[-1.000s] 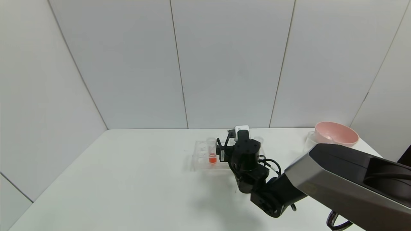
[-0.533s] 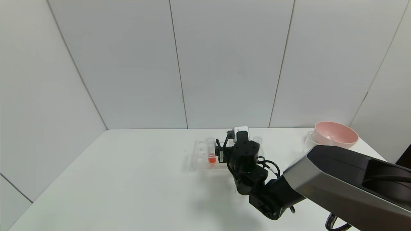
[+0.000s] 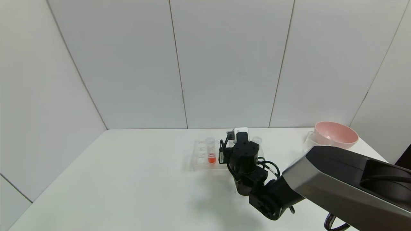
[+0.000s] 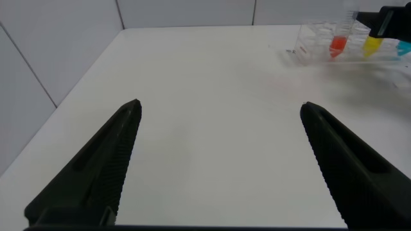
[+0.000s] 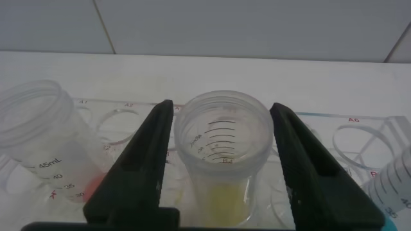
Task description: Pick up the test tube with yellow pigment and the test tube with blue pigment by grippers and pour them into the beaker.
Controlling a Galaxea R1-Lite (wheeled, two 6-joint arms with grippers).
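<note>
I have the right gripper (image 5: 221, 160) down at the clear many-holed plastic rack (image 3: 199, 157) in the middle of the white table (image 3: 128, 179); in the right wrist view its two black fingers (image 5: 138, 170) stand on either side of the slim clear test tube with yellow pigment (image 5: 221, 154), which sits upright in a rack hole with yellow liquid low inside it; the jaws lie close against the tube's rim on both sides, part closed, though I cannot tell whether they press it yet. The test tube with blue pigment (image 5: 395, 186) stands in the rack just beside the yellow one, on its far side from the clear tube with red liquid (image 3: 211, 154); only its edge and a trace of blue show. From the head view the red tube stands upright in the rack, just left of the right gripper's wrist; the blue tube stands in the rack behind the wrist, near the rack's right end; a pink bowl (image 3: 335, 133) sits at the table's far right corner. The left gripper (image 4: 218, 154) hovers over bare table, well apart from the rack, jaws spread wide with nothing between them.
</note>
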